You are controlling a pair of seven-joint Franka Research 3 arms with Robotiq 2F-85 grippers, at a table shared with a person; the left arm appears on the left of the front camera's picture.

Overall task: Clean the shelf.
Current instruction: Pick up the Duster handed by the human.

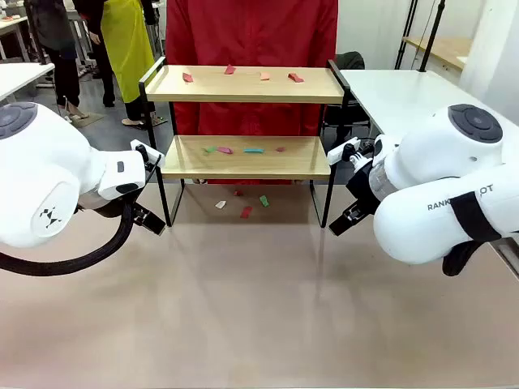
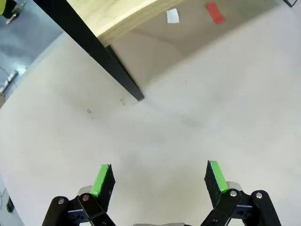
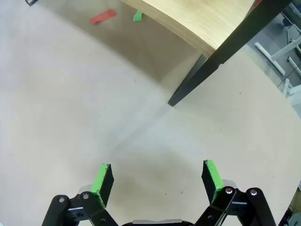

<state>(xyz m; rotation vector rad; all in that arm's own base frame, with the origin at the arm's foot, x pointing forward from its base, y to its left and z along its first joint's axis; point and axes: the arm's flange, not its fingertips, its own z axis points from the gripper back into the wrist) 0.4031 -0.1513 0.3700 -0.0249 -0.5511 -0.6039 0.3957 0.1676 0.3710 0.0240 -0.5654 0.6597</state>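
On tabletop [image 1: 243,308], littered shelf [image 1: 243,89] (two tiers)

A two-tier shelf [image 1: 243,87] of light wooden boards on a thin black metal frame stands toward the far edge of the flat beige table [image 1: 259,324], about midway between its left and right edges. Four small flat coloured scraps [image 1: 295,78] lie in a row from left to right on the upper board. A second row [image 1: 254,150] of four lies on the lower board. Four loose scraps [image 1: 246,212] lie on the table under the shelf, between its legs. A person in a red coat [image 1: 251,32] stands just behind the shelf. The black, green-padded left gripper [image 1: 152,220] is near the front left leg [image 2: 120,77], on its outer side. The matching right gripper [image 1: 340,223] is likewise beside the front right leg [image 3: 211,70]. A white table [image 1: 405,97] stands to the right of the shelf, farther back.
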